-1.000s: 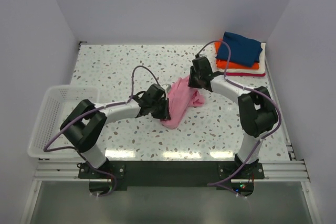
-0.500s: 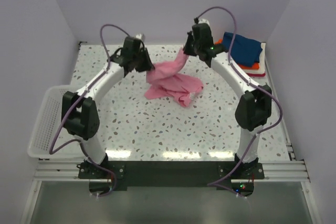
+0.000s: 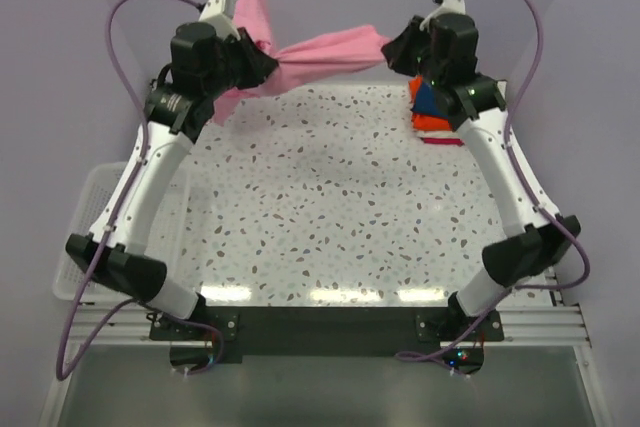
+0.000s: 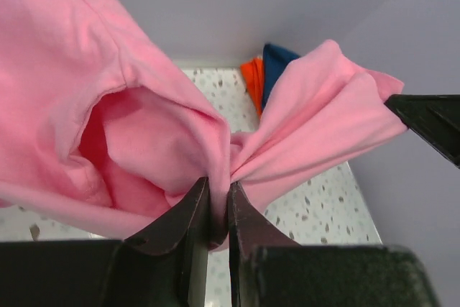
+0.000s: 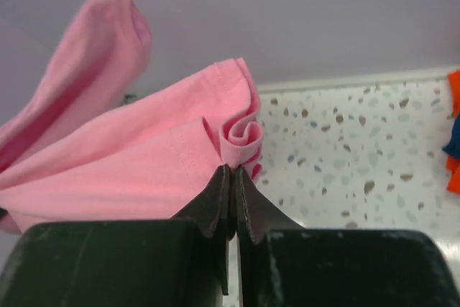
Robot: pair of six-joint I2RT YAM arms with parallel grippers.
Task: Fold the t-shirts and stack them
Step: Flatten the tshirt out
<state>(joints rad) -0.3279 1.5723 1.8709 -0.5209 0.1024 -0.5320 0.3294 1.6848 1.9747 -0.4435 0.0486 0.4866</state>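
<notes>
The light pink t-shirt [image 3: 315, 55] hangs stretched in the air between both arms, high over the far side of the table. My left gripper [image 3: 262, 69] is shut on a bunched part of the pink t-shirt [image 4: 144, 127] at its left end. My right gripper [image 3: 398, 47] is shut on a rolled hem of the pink t-shirt [image 5: 144, 170] at its right end. Behind the right arm, the folded stack shows as navy blue [image 3: 426, 97], orange [image 3: 436, 121] and red [image 3: 444, 141] t-shirts, mostly hidden. In the left wrist view the folded orange t-shirt [image 4: 252, 80] and the navy one [image 4: 277, 66] lie by the far wall.
A white wire basket [image 3: 88, 209] sits at the table's left edge, partly under the left arm. Purple walls close in the back and both sides. The speckled tabletop [image 3: 330, 197] lies bare below the lifted shirt.
Both arms rose and spread apart toward the back wall, lifting the pink t-shirt off the table and pulling it taut. The right gripper closed on the cloth.
</notes>
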